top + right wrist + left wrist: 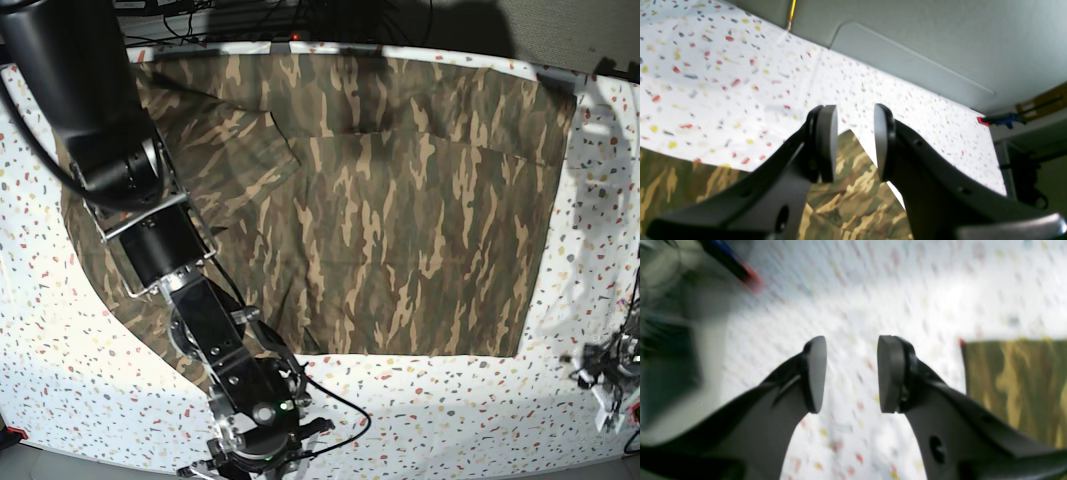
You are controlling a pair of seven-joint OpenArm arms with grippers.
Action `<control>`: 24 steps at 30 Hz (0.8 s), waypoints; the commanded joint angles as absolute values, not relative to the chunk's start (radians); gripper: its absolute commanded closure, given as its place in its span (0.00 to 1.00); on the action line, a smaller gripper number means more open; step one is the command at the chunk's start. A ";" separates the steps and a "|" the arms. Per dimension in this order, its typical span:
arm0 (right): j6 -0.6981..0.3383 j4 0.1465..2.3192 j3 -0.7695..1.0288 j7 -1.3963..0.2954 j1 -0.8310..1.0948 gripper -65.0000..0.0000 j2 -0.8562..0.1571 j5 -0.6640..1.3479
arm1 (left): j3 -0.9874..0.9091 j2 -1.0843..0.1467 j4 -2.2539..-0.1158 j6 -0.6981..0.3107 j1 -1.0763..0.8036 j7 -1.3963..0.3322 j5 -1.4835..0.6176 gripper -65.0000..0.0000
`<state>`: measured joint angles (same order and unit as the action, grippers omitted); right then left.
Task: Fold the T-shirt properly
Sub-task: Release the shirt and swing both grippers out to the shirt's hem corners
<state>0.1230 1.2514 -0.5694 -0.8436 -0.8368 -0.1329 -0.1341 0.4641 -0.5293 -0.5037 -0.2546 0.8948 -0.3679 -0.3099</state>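
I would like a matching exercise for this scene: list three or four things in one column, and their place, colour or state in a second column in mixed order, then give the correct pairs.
Things:
1. camouflage cloth T-shirt
2. white speckled table cover
3. left gripper
4. right gripper

Descriptions:
A. open, above the speckled surface, shirt edge to one side
B. olive, brown and tan, partly folded
C. open, above a shirt corner
D. dotted with red, yellow and grey flecks

Pairs: 1-B, 2-D, 3-A, 4-C
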 commanded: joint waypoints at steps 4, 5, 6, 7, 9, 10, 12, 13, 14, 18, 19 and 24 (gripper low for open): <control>0.081 1.267 -0.562 -0.839 -0.877 0.71 -0.133 -0.144 | 0.458 -0.519 -0.369 -0.397 0.931 -0.360 -0.447 0.62; 0.054 1.267 -0.562 -0.854 -0.877 0.71 -0.133 -0.132 | 0.458 -0.511 -0.344 -0.426 0.931 -0.371 -0.473 0.62; 0.027 1.267 -0.562 -0.873 -0.874 0.71 -0.139 -0.117 | 0.458 -0.503 -0.327 -0.445 0.931 -0.379 -0.493 0.62; 0.007 1.266 -0.562 -0.894 -0.868 0.71 -0.149 -0.100 | 0.458 -0.495 -0.316 -0.451 0.931 -0.390 -0.508 0.62; -0.013 1.260 -0.562 -0.923 -0.843 0.71 -0.187 -0.081 | 0.458 -0.481 -0.308 -0.450 0.931 -0.396 -0.509 0.62; -0.020 1.253 -0.562 -0.925 -0.825 0.71 -0.213 -0.069 | 0.458 -0.476 -0.308 -0.450 0.931 -0.395 -0.510 0.62; -0.023 1.241 -0.562 -0.920 -0.779 0.71 -0.270 -0.070 | 0.458 -0.473 -0.308 -0.450 0.931 -0.392 -0.522 0.62; -0.023 1.240 -0.562 -0.913 -0.755 0.71 -0.302 -0.070 | 0.458 -0.471 -0.308 -0.450 0.931 -0.387 -0.525 0.62; -0.023 1.240 -0.562 -0.905 -0.730 0.71 -0.336 -0.069 | 0.458 -0.467 -0.308 -0.450 0.931 -0.379 -0.524 0.62; -0.023 1.242 -0.562 -0.895 -0.638 0.71 -0.443 -0.067 | 0.458 -0.455 -0.308 -0.437 0.918 -0.313 -0.440 0.62; -0.022 1.244 -0.562 -0.895 -0.619 0.71 -0.459 -0.067 | 0.458 -0.454 -0.308 -0.419 0.908 -0.295 -0.403 0.62; -0.022 1.251 -0.562 -0.880 -0.540 0.71 -0.493 -0.067 | 0.458 -0.432 -0.308 -0.416 0.849 -0.303 -0.451 0.62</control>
